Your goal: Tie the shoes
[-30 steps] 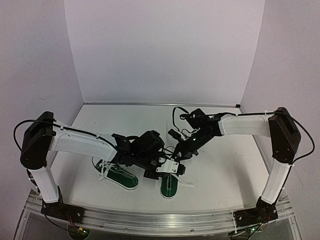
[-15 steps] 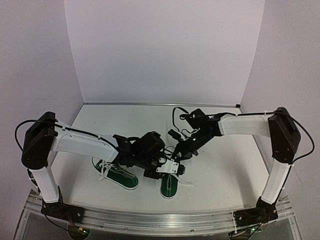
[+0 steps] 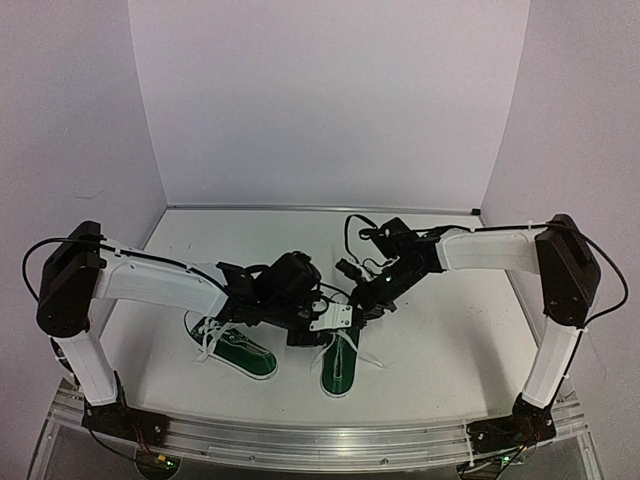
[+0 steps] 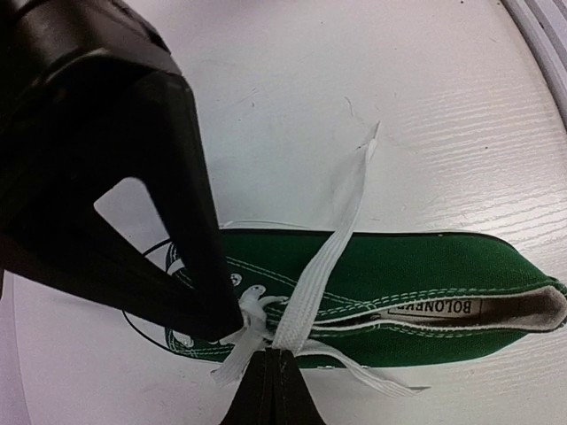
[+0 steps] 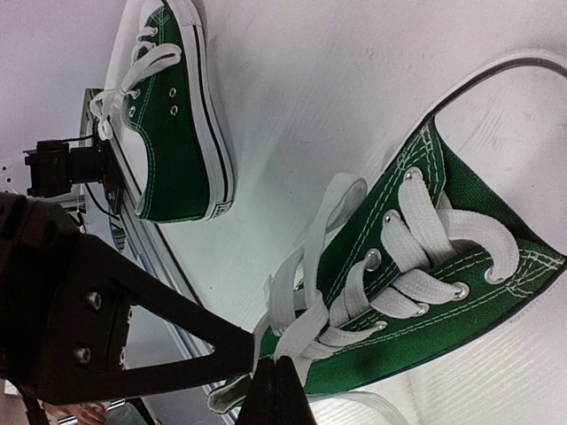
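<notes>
Barely started: no bow on the left-hand shoe [image 3: 240,352], loose-laced near the surface's [image 3: 450,340] front, nor on the second shoe [image 3: 338,372] just right of it, left fingers [image 4: 190,266] pinched shut on its lace strand [image 4: 323,257], right fingers [image 5: 177,341] clamped on its lace loop [image 5: 306,266].

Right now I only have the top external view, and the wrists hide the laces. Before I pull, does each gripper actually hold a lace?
Observer: The left gripper does. Its wrist view shows it shut on a white lace beside the eyelets of the shoe between the arms.
Operator: And the right?
Observer: The right gripper is shut on a second lace strand of that same shoe, at the top of the lacing.
Operator: Any bow yet?
Observer: I see none. The white lace's free end lies loose on the table.
</notes>
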Robot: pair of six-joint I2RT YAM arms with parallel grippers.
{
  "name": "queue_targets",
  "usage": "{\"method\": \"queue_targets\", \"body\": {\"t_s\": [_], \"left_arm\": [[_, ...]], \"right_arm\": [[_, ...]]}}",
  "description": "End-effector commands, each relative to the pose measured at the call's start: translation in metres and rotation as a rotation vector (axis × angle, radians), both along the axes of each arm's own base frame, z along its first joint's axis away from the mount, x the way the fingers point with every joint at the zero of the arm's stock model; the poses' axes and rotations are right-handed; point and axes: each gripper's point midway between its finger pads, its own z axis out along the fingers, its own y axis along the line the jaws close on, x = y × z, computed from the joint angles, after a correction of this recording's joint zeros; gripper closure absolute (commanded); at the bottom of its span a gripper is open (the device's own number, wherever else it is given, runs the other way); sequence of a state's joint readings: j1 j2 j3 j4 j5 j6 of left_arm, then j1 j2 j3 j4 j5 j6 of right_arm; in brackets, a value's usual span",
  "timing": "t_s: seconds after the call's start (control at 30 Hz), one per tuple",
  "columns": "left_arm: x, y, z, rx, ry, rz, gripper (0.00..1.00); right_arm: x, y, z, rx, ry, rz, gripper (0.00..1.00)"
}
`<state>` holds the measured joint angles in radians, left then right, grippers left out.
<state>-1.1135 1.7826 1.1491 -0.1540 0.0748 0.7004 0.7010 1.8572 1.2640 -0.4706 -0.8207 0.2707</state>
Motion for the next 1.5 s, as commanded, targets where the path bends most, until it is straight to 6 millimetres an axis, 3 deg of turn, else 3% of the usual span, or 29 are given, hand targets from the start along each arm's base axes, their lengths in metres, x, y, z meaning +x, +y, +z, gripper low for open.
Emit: {"method": "queue_targets", "body": {"t_s": [0.0,0.23,0.77,1.0,1.47], "left_arm": [[0.009,-0.005,0.029,-0.12,0.023,0.058,1.0],[0.021,-0.011,0.023,-0.133,0.077,0.126,1.0],[0.019,-0.014,-0.005,-0.174,0.241,0.244,1.0],[0.031,-0.013,-0.015,-0.216,0.279,0.343,1.0],[0.043,-0.01,-0.012,-0.332,0.38,0.441,1.0]], "right_arm": [[0.009,0.007,0.016,0.042,-0.036,-0.001,1.0],[0.012,0.006,0.024,0.049,-0.048,-0.014,1.0],[0.013,0.005,0.03,0.064,-0.055,-0.022,1.0],[0.01,0.006,0.032,0.075,-0.045,-0.016,1.0],[0.007,0.006,0.026,0.08,-0.017,-0.005,1.0]]}}
